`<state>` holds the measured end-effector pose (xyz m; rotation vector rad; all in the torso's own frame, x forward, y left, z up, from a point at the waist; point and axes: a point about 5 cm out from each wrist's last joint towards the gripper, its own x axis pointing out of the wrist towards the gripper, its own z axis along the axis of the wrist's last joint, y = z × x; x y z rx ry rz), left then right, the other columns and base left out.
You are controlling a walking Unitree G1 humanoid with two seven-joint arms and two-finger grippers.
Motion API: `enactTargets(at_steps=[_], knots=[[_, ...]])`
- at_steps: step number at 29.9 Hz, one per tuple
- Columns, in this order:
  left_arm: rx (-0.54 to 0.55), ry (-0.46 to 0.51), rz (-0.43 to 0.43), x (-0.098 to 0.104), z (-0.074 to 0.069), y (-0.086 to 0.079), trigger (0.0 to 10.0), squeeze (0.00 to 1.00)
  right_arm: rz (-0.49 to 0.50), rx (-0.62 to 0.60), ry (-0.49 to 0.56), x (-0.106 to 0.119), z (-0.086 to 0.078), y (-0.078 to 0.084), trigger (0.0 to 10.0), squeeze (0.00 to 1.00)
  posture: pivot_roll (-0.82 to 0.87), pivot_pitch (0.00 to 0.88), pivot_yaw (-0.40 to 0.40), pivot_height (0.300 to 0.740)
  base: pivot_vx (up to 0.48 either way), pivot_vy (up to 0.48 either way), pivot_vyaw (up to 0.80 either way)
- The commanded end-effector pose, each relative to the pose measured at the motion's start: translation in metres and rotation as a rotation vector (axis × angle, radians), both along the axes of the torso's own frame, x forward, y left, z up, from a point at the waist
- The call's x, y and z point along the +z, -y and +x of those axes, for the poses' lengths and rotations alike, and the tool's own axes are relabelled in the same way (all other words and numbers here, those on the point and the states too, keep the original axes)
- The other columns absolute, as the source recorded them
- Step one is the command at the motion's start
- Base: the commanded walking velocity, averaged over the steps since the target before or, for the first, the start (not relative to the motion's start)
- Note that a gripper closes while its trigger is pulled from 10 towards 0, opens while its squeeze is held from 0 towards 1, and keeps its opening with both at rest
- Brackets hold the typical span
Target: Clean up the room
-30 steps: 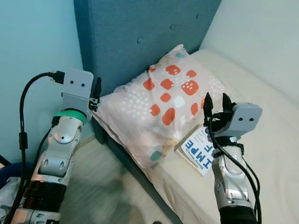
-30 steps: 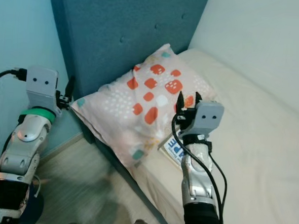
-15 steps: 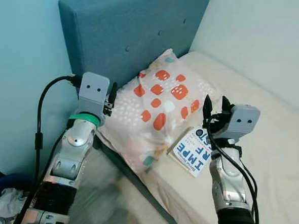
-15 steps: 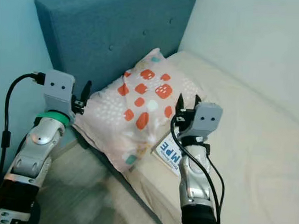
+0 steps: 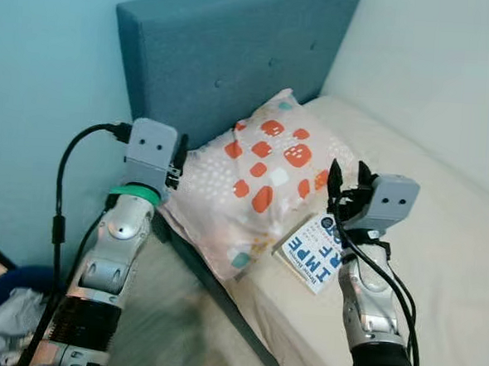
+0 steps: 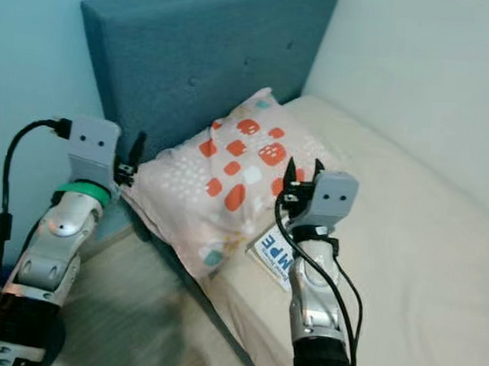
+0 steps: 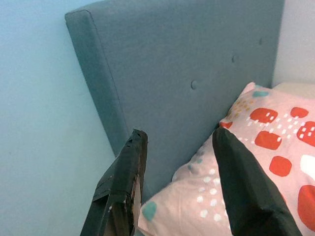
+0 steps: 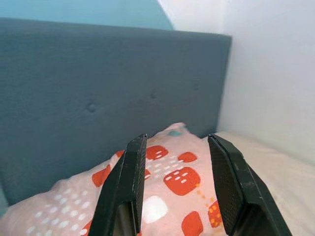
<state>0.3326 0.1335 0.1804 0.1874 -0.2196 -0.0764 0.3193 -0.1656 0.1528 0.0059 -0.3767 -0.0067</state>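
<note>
A pale pink pillow (image 5: 253,175) with orange and white patches lies at the head of the cream bed (image 5: 440,245), its corner hanging over the bed's side. A white book (image 5: 311,253) with blue letters rests on the mattress beside it. My left gripper (image 5: 179,158) is raised at the pillow's left corner, open, with nothing between its fingers (image 7: 125,191). My right gripper (image 5: 347,174) is held up over the book, open and holding nothing, and it faces the pillow (image 8: 167,177).
A teal padded headboard (image 5: 227,57) stands behind the pillow, with a light blue wall to its left and a white wall beyond the bed. A dark blue bin (image 5: 4,318) with crumpled stuff sits on the floor at lower left. A black cable (image 5: 60,213) loops from my left wrist.
The view has shifted slightly, so the scene sits a little differently. Both grippers keep their raised, open poses by the pillow and the book.
</note>
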Motion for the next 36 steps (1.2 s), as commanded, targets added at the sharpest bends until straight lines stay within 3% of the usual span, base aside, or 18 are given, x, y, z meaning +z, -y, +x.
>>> enactTargets(at_steps=[1, 11, 21, 36], knots=[[-0.023, -0.002, 0.009, -0.0025, -0.0015, 0.0073, 10.0, 0.0, 0.005, -0.022, -0.016, -0.004, -0.0027, 0.0066, 10.0, 0.0, -0.06, 0.037, -0.009, 0.74, 0.0, -0.371, 0.0], [-0.004, -0.039, -0.029, -0.0046, 0.0014, 0.0027, 10.0, 0.0, 0.004, -0.031, -0.02, -0.005, -0.0041, 0.0101, 10.0, 0.0, -0.06, 0.038, -0.006, 0.74, 0.0, -0.106, 0.0], [0.003, -0.047, -0.032, -0.0051, 0.0029, 0.0017, 10.0, 0.0, 0.005, -0.03, -0.022, -0.005, -0.0038, 0.0096, 10.0, 0.0, -0.06, 0.038, -0.004, 0.74, 0.0, 0.454, 0.0], [-0.024, -0.036, -0.012, -0.0045, 0.0024, 0.0066, 10.0, 0.0, 0.001, -0.029, -0.028, -0.0059, -0.0042, 0.0102, 10.0, 0.0, -0.07, 0.033, -0.003, 0.74, 0.0, 0.0, 0.0]])
